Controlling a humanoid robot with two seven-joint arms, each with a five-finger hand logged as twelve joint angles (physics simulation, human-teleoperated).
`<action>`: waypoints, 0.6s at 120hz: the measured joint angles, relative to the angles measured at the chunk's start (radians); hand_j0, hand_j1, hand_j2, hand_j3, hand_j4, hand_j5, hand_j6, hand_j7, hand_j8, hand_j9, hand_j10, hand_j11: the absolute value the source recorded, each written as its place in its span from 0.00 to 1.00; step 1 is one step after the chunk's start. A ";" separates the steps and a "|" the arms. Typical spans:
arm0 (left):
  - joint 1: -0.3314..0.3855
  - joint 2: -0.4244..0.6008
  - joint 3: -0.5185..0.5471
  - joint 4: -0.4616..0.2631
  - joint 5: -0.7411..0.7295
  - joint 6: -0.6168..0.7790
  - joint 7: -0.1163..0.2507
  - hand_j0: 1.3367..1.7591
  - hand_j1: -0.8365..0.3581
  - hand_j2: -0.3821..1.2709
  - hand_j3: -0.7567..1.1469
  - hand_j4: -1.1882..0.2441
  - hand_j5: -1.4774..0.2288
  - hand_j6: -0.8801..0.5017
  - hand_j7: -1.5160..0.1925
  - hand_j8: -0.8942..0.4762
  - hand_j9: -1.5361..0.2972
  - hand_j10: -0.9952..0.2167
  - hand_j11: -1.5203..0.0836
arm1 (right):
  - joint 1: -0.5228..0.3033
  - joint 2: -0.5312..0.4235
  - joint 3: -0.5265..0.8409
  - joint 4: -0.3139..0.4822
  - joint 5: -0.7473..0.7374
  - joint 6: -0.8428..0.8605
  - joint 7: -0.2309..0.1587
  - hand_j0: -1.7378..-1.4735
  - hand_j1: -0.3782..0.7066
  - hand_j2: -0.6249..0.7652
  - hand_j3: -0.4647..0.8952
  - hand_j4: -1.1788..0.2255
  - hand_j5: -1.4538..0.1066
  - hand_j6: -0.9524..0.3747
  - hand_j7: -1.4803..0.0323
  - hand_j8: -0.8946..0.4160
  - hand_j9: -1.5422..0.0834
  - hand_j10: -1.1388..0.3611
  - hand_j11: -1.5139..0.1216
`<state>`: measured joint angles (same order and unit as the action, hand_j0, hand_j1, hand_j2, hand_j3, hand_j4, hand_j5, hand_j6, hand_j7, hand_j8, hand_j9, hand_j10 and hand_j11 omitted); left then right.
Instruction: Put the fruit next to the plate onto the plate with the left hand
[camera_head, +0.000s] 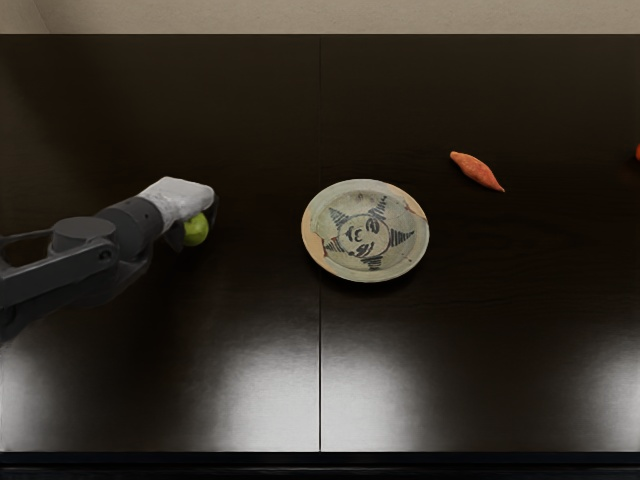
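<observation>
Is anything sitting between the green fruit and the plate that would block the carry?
Nothing visible does. The left hand is on the green fruit, left of the plate, and no object lies on the table between them. The orange vegetable lies beyond the plate's far right side, off the path.

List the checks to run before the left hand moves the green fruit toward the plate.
1. Left hand on the green fruit: ok, it sits over the fruit.
2. Grasp secure: cannot tell, the hand hides most of the fruit.
3. Fruit off the table: cannot tell.
4. Plate free to receive: ok, nothing lies on it.
5. Path from fruit to plate: ok, nothing stands between them.
6. Orange item: ok, it lies beyond the plate, off the path.
</observation>
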<state>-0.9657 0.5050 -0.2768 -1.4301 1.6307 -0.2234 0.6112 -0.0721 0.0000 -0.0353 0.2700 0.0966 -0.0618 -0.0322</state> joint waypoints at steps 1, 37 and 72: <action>-0.004 -0.004 0.000 0.000 -0.001 0.000 0.000 0.74 0.48 0.33 0.42 0.46 0.22 0.41 0.24 0.34 0.23 0.17 0.25 | 0.000 0.000 0.000 0.000 0.000 0.000 0.000 0.30 0.06 0.44 0.34 0.82 0.90 0.69 0.95 0.66 0.92 0.74 0.90; -0.143 -0.191 -0.008 0.022 -0.036 0.004 -0.001 0.73 0.41 0.42 0.40 0.52 0.19 0.47 0.23 0.38 0.22 0.15 0.24 | 0.000 0.000 0.000 0.000 0.000 0.000 0.000 0.30 0.06 0.44 0.34 0.82 0.90 0.69 0.95 0.66 0.92 0.74 0.90; -0.161 -0.340 -0.004 0.047 -0.040 0.022 -0.001 0.73 0.35 0.47 0.40 0.55 0.18 0.48 0.22 0.39 0.22 0.15 0.23 | 0.000 0.000 0.000 0.000 0.000 0.000 0.000 0.30 0.06 0.44 0.34 0.82 0.90 0.69 0.95 0.66 0.92 0.74 0.90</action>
<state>-1.1266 0.1650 -0.2806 -1.3829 1.5906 -0.2018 0.6104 -0.0721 0.0000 -0.0353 0.2700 0.0966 -0.0618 -0.0322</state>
